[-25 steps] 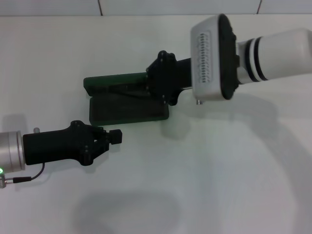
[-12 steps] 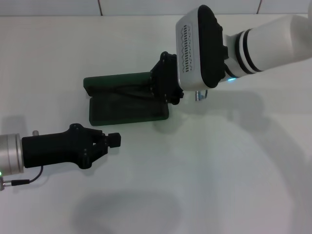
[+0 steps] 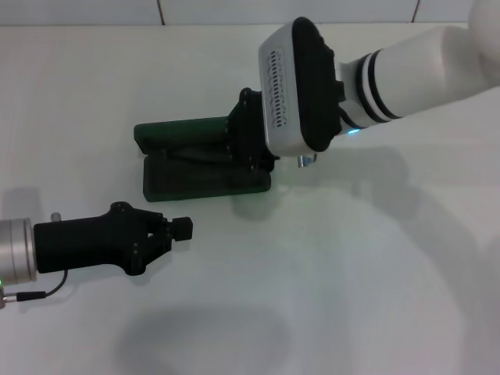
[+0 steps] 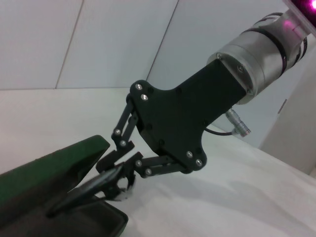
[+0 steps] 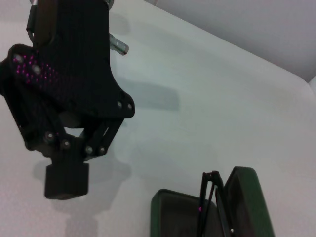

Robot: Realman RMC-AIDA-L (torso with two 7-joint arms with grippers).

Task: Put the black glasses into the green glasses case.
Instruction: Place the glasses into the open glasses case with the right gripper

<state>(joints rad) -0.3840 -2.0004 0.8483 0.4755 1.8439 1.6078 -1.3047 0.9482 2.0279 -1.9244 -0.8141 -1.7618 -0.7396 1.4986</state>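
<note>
1. The white table (image 3: 375,297) fills the scene. It is bare to the right and on the near side, so there is open room to pull back that way. Its far edge meets a tiled wall.
2. The right arm reaches in from the far right. Compared with half a second ago and a second ago, its white wrist has swung further left, and now sits over the right end of the case.
3. The green glasses case (image 3: 205,178) lies open left of centre, tray nearer, lid (image 3: 181,130) raised on the far side.
4. The right gripper (image 4: 121,174) is low at the tray's right end, its fingers clamped on the black glasses (image 4: 85,193). The folded frame tilts down between lid and tray, partly inside but apparently not yet resting flat. I judge the placing nearly done, with release next.
5. The left gripper (image 3: 181,228) hovers idle near the left edge, apart from the case, its fingers together around nothing.
6. The gap between lid and tray looks narrow, so a temple arm could catch the rim.
</note>
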